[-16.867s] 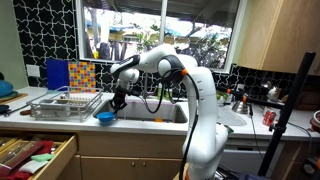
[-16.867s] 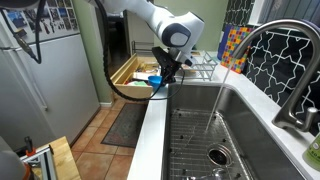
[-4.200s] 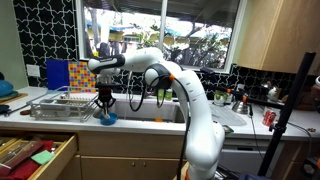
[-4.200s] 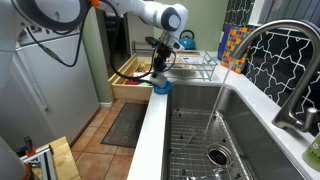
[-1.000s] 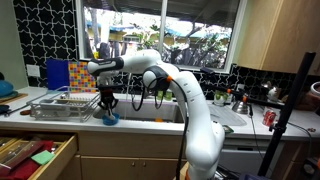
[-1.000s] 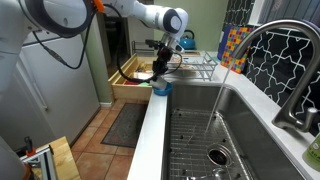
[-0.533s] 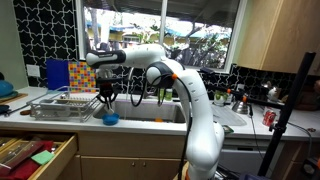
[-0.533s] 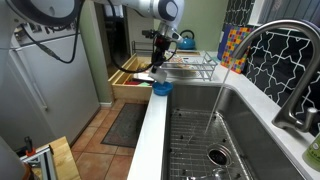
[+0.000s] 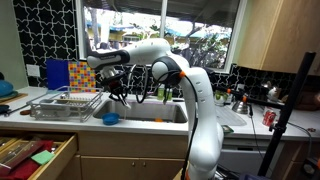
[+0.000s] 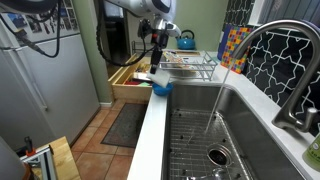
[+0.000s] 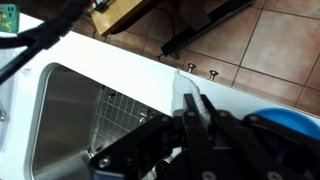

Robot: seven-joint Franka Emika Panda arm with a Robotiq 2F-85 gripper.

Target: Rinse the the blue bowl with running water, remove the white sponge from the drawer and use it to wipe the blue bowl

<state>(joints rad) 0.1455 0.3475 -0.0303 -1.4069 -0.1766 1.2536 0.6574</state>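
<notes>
On table [image 9: 50,120] near edge, just left of sink [image 9: 150,111]: blue bowl [image 9: 110,118], upright, free of jaws. Jaws hover above bowl, carrying something white; nearly closed. Drawer [image 9: 35,158] stands open, lower left; white sponge not made out inside. Bowl likely light, rigid, perhaps wet and slick. Best hold, as judged: pinch rim wall, one finger inside, one outside. Risk: nudging bowl off near edge.
</notes>
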